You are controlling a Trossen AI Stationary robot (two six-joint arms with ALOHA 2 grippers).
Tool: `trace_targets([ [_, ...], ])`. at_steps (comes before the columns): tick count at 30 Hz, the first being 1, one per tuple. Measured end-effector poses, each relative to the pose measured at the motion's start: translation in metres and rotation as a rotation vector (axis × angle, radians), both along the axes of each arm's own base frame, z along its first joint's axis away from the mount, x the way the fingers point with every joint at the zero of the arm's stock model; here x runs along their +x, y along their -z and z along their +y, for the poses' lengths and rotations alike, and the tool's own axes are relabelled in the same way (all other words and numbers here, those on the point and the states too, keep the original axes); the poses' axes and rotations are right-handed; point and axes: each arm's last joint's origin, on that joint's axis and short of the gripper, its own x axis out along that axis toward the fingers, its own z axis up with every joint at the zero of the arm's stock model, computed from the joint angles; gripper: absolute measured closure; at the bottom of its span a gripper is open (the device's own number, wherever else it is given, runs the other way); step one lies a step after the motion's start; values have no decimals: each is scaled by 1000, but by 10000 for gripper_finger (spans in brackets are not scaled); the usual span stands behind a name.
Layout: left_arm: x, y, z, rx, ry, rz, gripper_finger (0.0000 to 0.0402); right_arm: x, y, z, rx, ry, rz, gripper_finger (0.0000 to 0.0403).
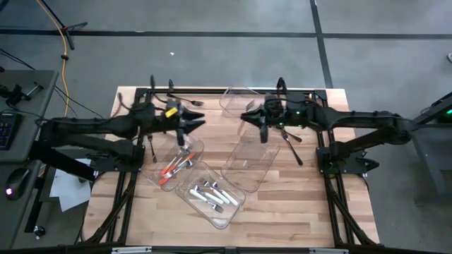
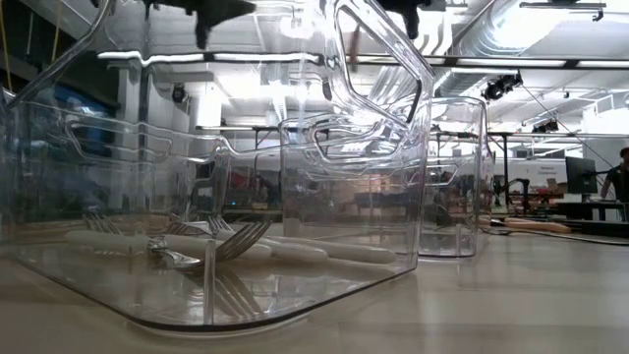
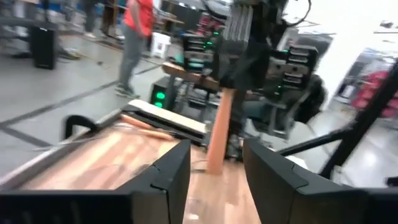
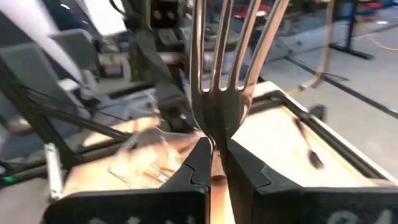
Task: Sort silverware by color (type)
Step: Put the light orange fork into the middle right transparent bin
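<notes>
1. Jaws of the right gripper are pinched tight on a fork. Its silver prongs stick up past the fingers, and its neck sits in the thin gap between them.
2. From above, the right gripper hangs over the far end of an empty clear bin in the middle of the bench.
3. Jaws of the left gripper stand apart, and the gap between them is empty.
4. From above, the left gripper is over the far end of the bin with orange-handled pieces.
5. White-handled pieces lie in the nearest bin, to the right of the orange ones.
6. Black pieces lie on the bare bench to the right of the right gripper. One more black piece lies near the far edge, and another by the left arm's base.
7. One more clear bin sits at the far edge.
8. In the low view, the grippers are cut off at the top, and only forks in the closest bin show well.
9. A person in a red top stands far off in the room, blurred.
</notes>
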Motion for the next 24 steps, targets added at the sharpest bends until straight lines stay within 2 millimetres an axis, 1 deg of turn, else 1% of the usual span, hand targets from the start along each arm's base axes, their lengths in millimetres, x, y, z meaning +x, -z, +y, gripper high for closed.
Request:
trace_targets([
  [5,-31,-14,-1,40,-56,-15,263,-31,-9,2,-19,91,67,393],
  [9,-46,-22,-3,80,-63,-59,263,-45,-14,2,-28,135,80,393],
  [13,-52,-26,-4,84,-71,-83,264,-49,-17,3,-28,140,72,393],
  [19,-51,-26,-4,84,-71,-81,265,-47,-15,3,-16,115,78,393],
  [21,-50,-25,-3,83,-71,-75,265,-47,-15,4,14,106,74,393],
  [24,-51,-25,-3,83,-71,-78,266,-47,-13,5,111,95,80,393],
])
